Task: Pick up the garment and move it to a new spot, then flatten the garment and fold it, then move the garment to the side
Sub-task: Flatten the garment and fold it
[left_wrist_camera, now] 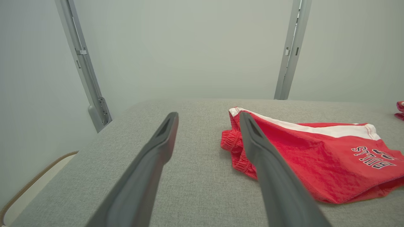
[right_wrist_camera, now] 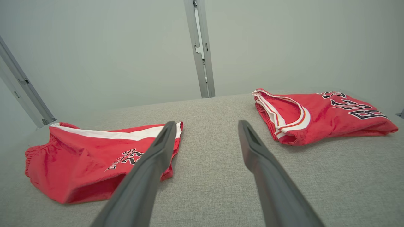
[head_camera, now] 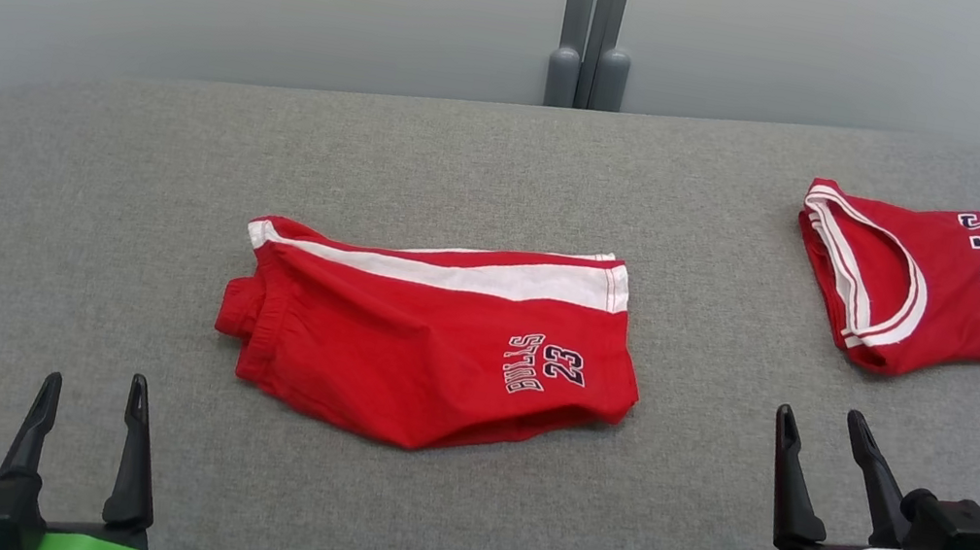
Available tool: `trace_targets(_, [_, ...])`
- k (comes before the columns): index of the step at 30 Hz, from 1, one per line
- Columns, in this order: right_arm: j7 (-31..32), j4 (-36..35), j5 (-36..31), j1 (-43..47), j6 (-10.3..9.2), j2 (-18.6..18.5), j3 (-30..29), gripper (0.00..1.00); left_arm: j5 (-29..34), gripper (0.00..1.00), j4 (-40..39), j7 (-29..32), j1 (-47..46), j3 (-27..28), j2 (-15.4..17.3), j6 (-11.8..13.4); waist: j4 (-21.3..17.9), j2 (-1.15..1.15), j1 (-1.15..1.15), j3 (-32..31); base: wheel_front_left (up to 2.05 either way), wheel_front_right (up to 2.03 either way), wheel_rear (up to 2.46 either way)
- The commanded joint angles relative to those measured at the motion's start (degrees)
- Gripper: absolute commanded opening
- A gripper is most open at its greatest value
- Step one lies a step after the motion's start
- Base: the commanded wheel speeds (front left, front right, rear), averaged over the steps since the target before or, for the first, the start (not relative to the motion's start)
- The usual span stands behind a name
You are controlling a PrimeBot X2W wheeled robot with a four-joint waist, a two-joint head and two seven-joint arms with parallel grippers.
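Left fingers (head_camera: 132, 454) wide | right fingers (head_camera: 789, 480) wide | red shorts (head_camera: 428, 354) folded on grey surface (head_camera: 72, 179)

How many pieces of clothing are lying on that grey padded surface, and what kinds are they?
red Bulls shorts: 1
folded red Bulls jersey: 1
Total: 2

shorts (left_wrist_camera: 315, 157) partly beyond right edge of left wrist view
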Motion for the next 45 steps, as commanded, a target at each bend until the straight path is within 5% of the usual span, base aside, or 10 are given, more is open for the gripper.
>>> trace_targets(1, [0.36, 0.18, -0.31, 0.52, -0.01, 0.02, -0.01, 1.00, 0.70, 1.00, 0.32, -0.22, 0.89, -0.04, 0.68, -0.24, 0.03, 0.00, 0.00, -0.01, 0.00, 0.00, 0.00])
trace_targets(45, [3.31, 3.92, -0.26, -3.18, -0.02, -1.02, 0.56, 1.00, 0.14, 1.00, 3.10, -0.22, -0.89, -1.77, 1.26, 0.42, 2.38, 0.00, 0.00, 0.09, 0.00, 0.00, 0.00])
